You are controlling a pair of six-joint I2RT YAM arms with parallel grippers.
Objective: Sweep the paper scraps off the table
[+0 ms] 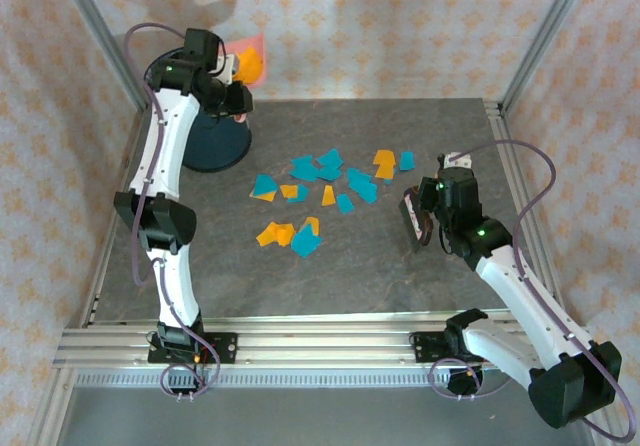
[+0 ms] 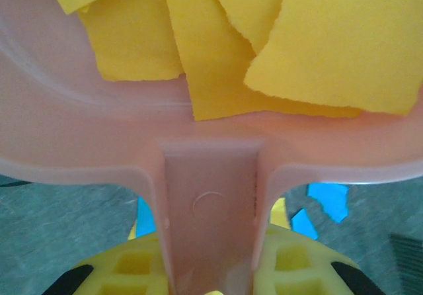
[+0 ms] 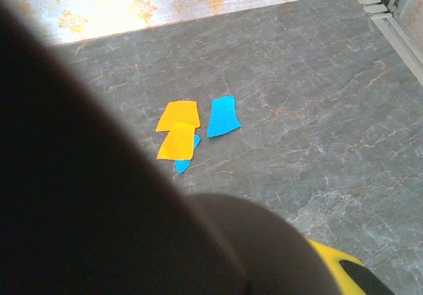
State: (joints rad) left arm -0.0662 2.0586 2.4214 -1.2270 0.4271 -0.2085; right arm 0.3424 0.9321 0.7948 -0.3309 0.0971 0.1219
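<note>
on the table [image 1: 480, 146] scraps [image 1: 330, 181] litter mid-frame; my left gripper [image 2: 211, 275] clamps the loaded dustpan [image 2: 79, 143] over the upper-left bin [image 1: 215, 146] to dump it, my right gripper [image 1: 428, 216] closed around the brush [image 1: 412, 224].

Teal and orange paper scraps [image 1: 305, 169], mottled grey table [image 1: 350, 276], pink dustpan [image 2: 79, 136]

A robot test cell in a lab was what was shown. The table [image 1: 400, 266], finished in a mottled stone pattern, was edged by aluminium rails [image 1: 320, 346], and slim metal frame posts [image 1: 545, 36] were set up at its far corners. Patterned backdrop panels [image 1: 400, 26] were fitted between them as stand-in walls. The left arm [image 1: 165, 156] and right arm [image 1: 520, 286] were bolted to the near rail, with purple cables [image 1: 545, 171] looped along them.
</note>
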